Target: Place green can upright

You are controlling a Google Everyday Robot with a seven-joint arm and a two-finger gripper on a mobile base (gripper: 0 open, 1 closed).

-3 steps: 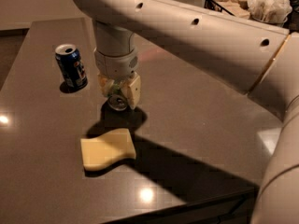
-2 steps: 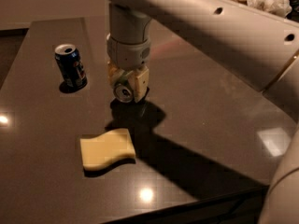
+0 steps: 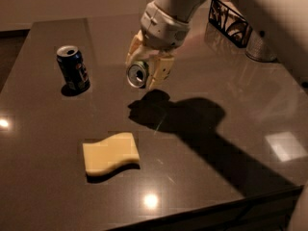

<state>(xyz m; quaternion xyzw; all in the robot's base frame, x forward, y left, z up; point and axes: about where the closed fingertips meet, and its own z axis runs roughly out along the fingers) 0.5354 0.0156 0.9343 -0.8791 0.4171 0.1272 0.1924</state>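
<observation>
In the single camera view, the gripper (image 3: 144,72) hangs in the air to the right of the dark blue can (image 3: 73,67), a little nearer to me than that can, and not touching the table (image 3: 48,124). Its two pale fingers (image 3: 161,70) are closed on the green can (image 3: 136,75), one on each side of the body. The can is held on its side, with one silver end turned toward me, so it is not upright yet. I think the arm carries it high like this so the wrist has room to turn it before setting it down. Its shadow (image 3: 149,107) falls on bare table, right of the blue can and well apart from it. The blue can itself stands upright. A yellow sponge (image 3: 110,153) lies flat in front of the blue can, closer to the table's near edge.
</observation>
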